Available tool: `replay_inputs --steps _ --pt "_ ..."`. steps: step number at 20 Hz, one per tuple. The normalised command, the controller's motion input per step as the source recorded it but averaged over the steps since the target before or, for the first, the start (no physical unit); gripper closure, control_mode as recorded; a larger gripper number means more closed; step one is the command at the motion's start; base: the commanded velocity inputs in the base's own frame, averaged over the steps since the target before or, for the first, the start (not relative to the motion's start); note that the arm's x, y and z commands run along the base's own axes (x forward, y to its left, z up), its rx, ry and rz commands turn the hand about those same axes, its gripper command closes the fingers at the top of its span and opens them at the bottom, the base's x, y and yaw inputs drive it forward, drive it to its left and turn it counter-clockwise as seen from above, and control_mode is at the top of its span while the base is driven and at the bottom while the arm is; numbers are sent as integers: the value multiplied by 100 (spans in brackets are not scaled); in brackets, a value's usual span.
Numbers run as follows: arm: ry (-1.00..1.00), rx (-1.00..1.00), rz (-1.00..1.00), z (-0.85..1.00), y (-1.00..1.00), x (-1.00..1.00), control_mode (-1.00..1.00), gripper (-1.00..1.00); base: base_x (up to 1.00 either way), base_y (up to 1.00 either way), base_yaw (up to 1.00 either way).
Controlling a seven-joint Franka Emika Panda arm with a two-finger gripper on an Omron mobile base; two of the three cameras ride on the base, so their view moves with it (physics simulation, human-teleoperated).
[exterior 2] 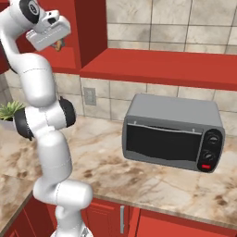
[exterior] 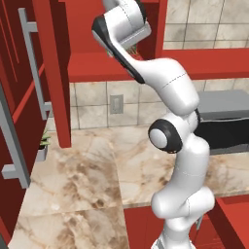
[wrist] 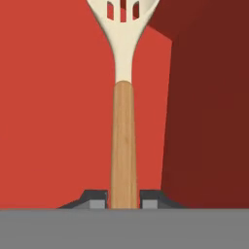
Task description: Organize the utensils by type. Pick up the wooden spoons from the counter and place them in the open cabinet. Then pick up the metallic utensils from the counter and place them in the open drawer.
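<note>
Gripper [wrist: 123, 200] clamped on wooden spoon [wrist: 123, 146] by its orange-brown handle, pale slotted bowl pointing away; spoon inside the open cabinet [wrist: 53, 107], above the counter [exterior: 73, 185]

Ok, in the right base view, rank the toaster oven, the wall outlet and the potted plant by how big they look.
1. Toaster oven, by far the largest.
2. Potted plant, though the picture's left edge and the arm hide part of it.
3. Wall outlet, smallest; it sits farther back, so the gap to the plant is unsure.

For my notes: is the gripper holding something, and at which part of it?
Yes. The gripper is shut on the wooden spoon, gripping the orange-brown handle near its end; the pale slotted bowl points away.
</note>
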Motion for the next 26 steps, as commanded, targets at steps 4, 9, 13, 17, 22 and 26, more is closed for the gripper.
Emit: replay_inputs --steps 4,9,13,17,22,26 --pt "-24 -11 0 -70 2 8 -100 100 0 0 0" --pt "-24 -9 0 -74 11 4 -100 100 0 0 0" --pt "-19 0 -3 -44 4 8 -100 100 0 0 0" --pt "-27 0 0 -29 0 33 -100 100 0 0 0" --pt "-25 0 0 -5 0 54 -100 100 0 0 0" --pt "-25 0 1 -1 0 46 -100 -100 0 0 0"
